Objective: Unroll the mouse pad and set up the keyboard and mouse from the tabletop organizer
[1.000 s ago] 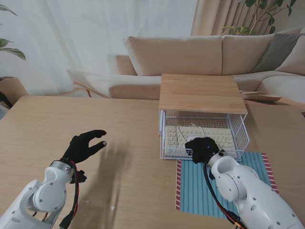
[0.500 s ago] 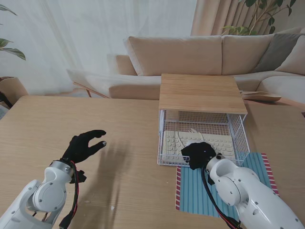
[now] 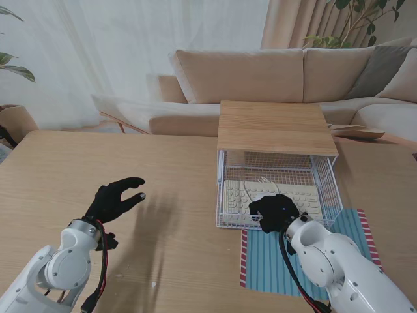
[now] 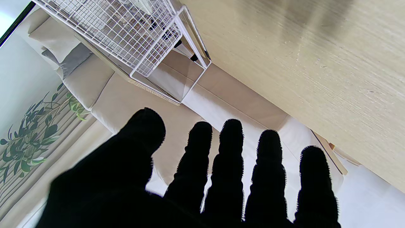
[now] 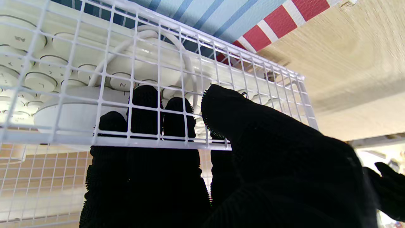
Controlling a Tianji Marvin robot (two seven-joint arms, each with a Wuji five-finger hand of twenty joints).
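The organizer has a wooden top and a white wire drawer pulled out toward me over the far edge of the flat, blue-striped mouse pad. A cream keyboard lies in the drawer with a white cable over it. My right hand is part open at the drawer's front wall, fingers hooked inside, thumb outside. The right wrist view shows a white mouse on the keyboard, just beyond the fingers. My left hand hovers open over the table, far left of the organizer.
A beige sofa stands behind the table. The pad's red-and-white edge lies toward the table's middle. Bare wood separates my left hand from the organizer. The left wrist view shows the wire drawer from its side.
The wire drawer has slid nearer to me out from under the wooden top, drawn by my right hand. Most of the keyboard now shows. The left hand has not moved.
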